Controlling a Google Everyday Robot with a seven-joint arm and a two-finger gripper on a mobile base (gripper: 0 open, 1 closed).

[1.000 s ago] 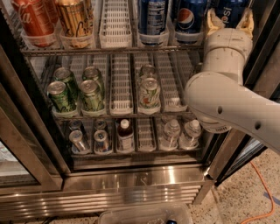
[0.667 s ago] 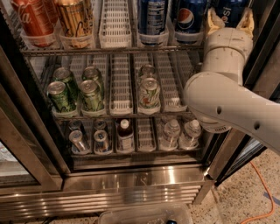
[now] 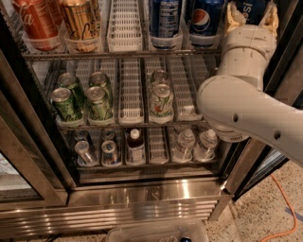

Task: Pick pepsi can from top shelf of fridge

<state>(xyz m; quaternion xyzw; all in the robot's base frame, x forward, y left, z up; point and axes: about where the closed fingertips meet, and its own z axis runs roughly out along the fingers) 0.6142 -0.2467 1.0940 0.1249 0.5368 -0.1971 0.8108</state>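
Three wire racks show inside the fridge. Top shelf, left to right: red can, gold can, white lane divider, blue can with small-print panel, blue can with round logo, then the pepsi can at the far right end. The claw sits around the pepsi can; cannot tell whether it is clamped or loose. Middle rack: green cans. Bottom rack: small cans, a white-capped bottle, clear bottles. Speckled floor, orange cable at right.

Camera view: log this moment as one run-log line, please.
claw: at pepsi can | place: fridge top shelf, far right | can: upright
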